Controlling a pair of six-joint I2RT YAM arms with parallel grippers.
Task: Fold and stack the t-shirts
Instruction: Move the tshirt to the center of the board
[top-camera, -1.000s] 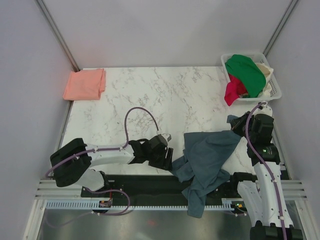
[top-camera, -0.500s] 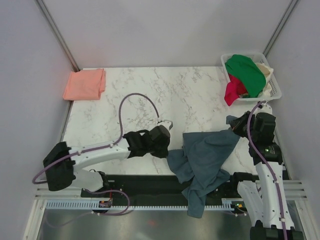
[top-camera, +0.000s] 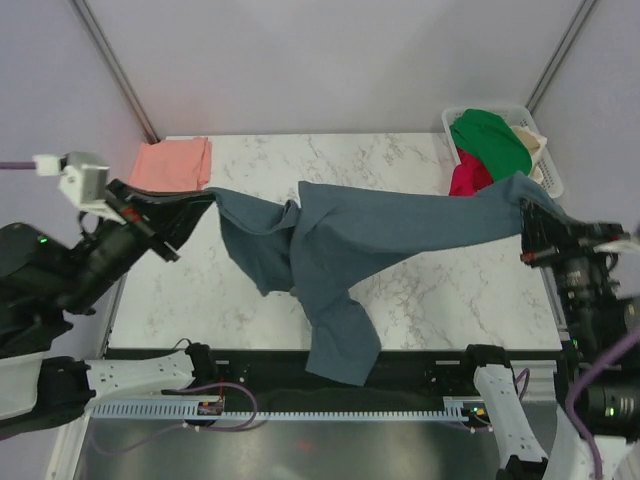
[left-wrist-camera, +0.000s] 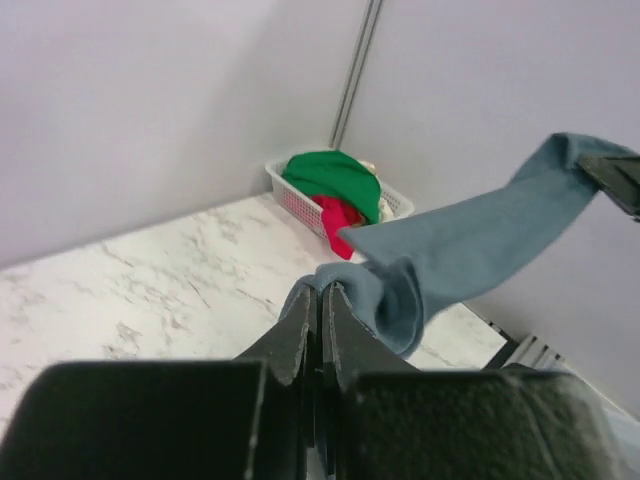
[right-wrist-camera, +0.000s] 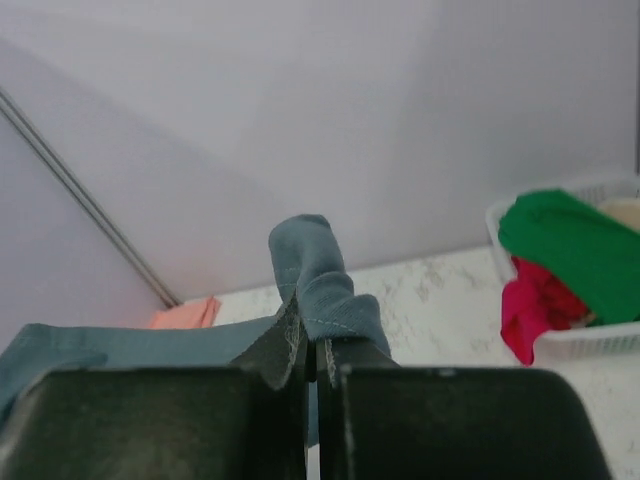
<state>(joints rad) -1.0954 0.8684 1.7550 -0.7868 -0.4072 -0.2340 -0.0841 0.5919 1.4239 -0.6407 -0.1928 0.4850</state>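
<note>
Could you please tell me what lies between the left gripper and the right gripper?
The slate-blue t-shirt, stretched above the table from the left gripper to the right gripper, both shut on it; the top view shows this.

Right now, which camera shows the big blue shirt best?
The top external view: the blue shirt shows nearly whole, stretched between the left gripper and right gripper. The left wrist view shows a bunched corner and one strip; the right wrist view a pinched fold and a strip stretching left.
</note>
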